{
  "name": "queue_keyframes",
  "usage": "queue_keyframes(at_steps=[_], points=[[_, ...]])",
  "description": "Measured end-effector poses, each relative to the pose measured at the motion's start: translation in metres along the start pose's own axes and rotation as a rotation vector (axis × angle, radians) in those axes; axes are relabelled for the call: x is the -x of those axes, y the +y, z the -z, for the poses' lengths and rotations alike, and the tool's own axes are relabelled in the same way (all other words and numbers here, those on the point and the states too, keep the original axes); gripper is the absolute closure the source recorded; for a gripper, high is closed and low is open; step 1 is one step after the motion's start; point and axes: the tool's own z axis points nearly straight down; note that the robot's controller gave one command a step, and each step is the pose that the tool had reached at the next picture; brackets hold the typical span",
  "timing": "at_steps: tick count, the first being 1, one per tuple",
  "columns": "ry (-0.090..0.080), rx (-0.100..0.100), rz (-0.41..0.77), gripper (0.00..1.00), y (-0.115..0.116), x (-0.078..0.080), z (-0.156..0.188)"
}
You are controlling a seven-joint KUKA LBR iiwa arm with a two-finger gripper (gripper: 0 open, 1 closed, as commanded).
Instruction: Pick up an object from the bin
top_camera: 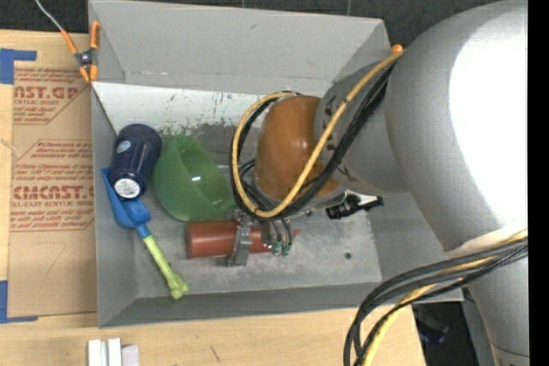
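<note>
Jaws: state cannot tell; at right end of red cylinder (pixel 208 239); bare floor (pixel 339 266) rightward.

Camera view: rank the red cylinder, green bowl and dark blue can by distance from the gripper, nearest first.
1. red cylinder: low in the view, directly left of the gripper.
2. green bowl: middle of the bin, up and left of the gripper.
3. dark blue can: far left, by the bin's wall.

The metal bin (pixel 240 47) is looking matt and scuffed. The green plastic bowl (pixel 193 180) is shining glossy and smooth.
</note>
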Motion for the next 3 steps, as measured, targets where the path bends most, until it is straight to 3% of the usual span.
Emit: queue_keyframes(at_steps=[1,2,3], points=[[-0.004,0.001,-0.014,1.00,0.009,0.008,0.096],[0.005,-0.002,-0.059,1.00,0.003,-0.005,0.068],[-0.003,0.002,0.001,1.00,0.014,0.033,0.176]])
